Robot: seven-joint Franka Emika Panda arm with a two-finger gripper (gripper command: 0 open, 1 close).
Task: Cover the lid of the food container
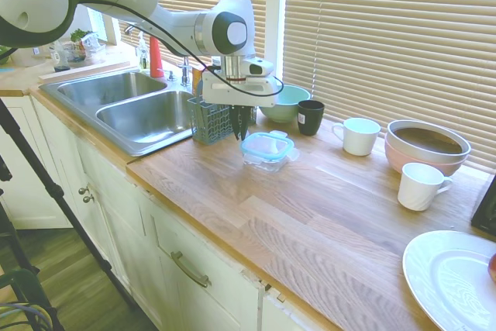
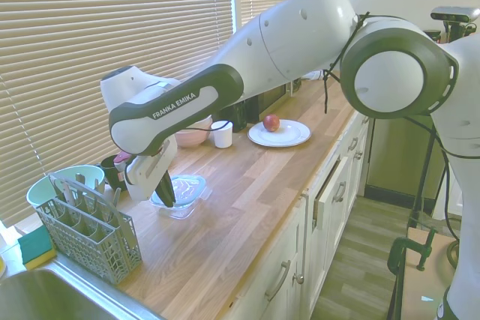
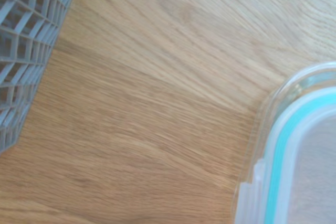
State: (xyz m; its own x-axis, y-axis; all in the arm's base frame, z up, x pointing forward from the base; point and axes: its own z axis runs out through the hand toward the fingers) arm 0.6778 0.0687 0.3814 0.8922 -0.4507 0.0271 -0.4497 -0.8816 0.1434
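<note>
The lid (image 1: 267, 145), clear with a teal rim seal, lies on top of the small clear food container (image 1: 270, 163) on the wooden counter. In the second exterior view the lid (image 2: 184, 184) rests over the container (image 2: 178, 205) too. My gripper (image 1: 239, 128) hangs just beside the lid's edge, on the side toward the cutlery basket, its dark fingers pointing down, close together and holding nothing. From the other side the gripper (image 2: 166, 194) looks like one dark wedge at the lid's rim. A corner of the lid (image 3: 294, 150) with a snap tab shows in the wrist view.
A grey cutlery basket (image 1: 211, 120) stands right next to the gripper, with the sink (image 1: 143, 110) beyond it. A light green bowl (image 1: 285, 102), black cup (image 1: 310, 116), two white mugs (image 1: 359, 136), stacked bowls (image 1: 426, 145) and a white plate (image 1: 453, 277) sit along the counter.
</note>
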